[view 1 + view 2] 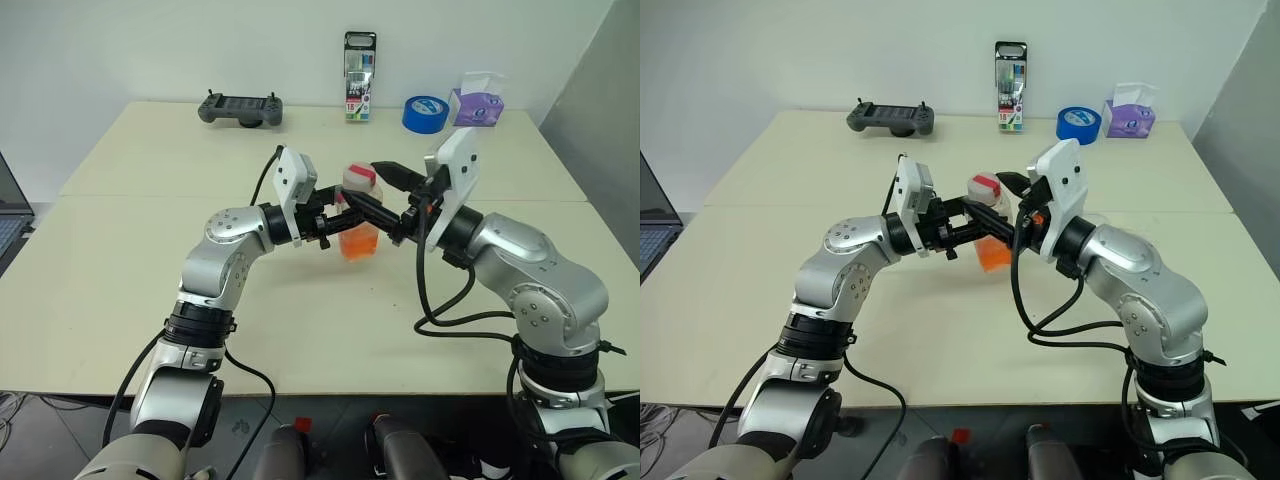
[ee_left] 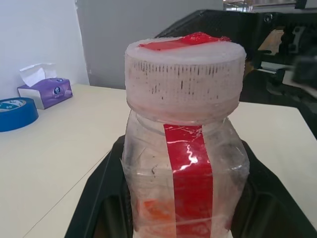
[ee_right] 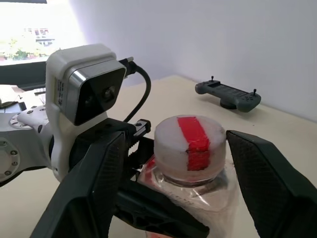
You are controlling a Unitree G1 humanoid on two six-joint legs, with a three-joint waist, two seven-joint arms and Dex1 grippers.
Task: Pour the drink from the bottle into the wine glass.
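The left pincer (image 1: 335, 222) grips the bottle (image 1: 359, 215) upright above the surface (image 1: 120, 260). The right pincer (image 3: 173, 163) stands released, fingers either side of the cap (image 3: 190, 144). If it clamps off-centre or twists hard, the bottle could slip, spilling the drink (image 1: 358, 242).

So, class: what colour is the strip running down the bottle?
Red; the strip on the bottle shows best in the left wrist view.
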